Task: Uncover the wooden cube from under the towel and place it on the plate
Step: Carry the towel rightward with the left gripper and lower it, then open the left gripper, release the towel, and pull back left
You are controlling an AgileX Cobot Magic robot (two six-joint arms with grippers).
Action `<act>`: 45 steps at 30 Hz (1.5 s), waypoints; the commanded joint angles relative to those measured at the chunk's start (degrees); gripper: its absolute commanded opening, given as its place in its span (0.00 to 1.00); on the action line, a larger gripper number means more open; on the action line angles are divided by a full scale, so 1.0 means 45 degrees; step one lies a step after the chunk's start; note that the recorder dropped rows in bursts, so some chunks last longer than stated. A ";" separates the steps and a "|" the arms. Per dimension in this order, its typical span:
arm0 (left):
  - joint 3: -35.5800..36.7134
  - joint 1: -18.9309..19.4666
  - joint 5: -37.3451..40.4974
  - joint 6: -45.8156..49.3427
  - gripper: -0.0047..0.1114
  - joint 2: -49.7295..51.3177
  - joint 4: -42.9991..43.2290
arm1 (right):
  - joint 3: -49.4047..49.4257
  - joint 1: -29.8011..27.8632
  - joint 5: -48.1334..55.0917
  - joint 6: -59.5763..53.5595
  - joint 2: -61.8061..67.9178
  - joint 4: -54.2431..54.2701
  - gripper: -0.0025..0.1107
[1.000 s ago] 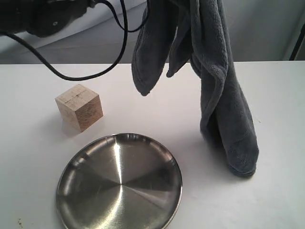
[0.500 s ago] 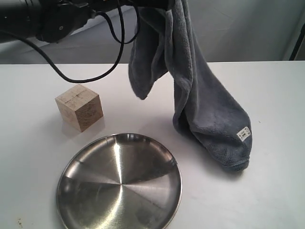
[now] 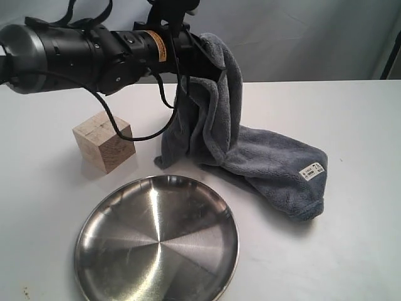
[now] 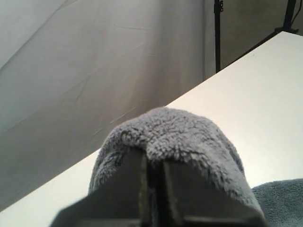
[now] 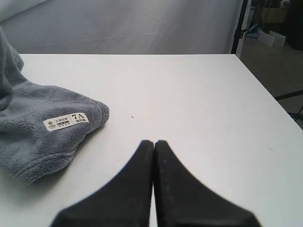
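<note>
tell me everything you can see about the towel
The towel is plush blue-grey terry cloth with a small white label near one hemmed edge. Its upper end is pinched in the shut left gripper, folds hanging down; the rest lies crumpled on the white table, apart from the wooden cube.

My left arm (image 3: 69, 53) is a glossy black cylinder with an orange-yellow label band (image 3: 161, 45) and thin black cables (image 3: 139, 138); my right gripper (image 5: 154, 143) has tapered matte black fingers.
</note>
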 commanded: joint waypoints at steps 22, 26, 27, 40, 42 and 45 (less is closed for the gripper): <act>-0.0038 -0.0116 0.0811 -0.0048 0.51 0.2775 -0.0353 | 0.0046 0.0014 -0.0050 0.0056 -0.0073 0.0004 0.02; -0.0038 -0.0142 0.0785 -0.0080 0.94 0.2751 -0.0388 | 0.0046 0.0014 -0.0050 0.0056 -0.0073 0.0004 0.02; -0.0038 -0.0142 0.0933 -0.0023 0.94 0.2749 -0.0389 | 0.0046 0.0014 -0.0050 0.0056 -0.0073 0.0004 0.02; -0.0038 -0.0142 0.4189 0.0403 0.94 -0.0624 0.0095 | 0.0046 0.0014 -0.0050 0.0056 -0.0073 0.0004 0.02; -0.0038 -0.0142 0.5320 0.0919 0.94 -0.1228 0.0198 | 0.0046 0.0014 -0.0050 0.0056 -0.0073 0.0004 0.02; -0.0038 -0.0119 0.6924 0.1448 0.94 -0.2009 0.0198 | 0.0046 0.0014 -0.0050 0.0056 -0.0073 0.0004 0.02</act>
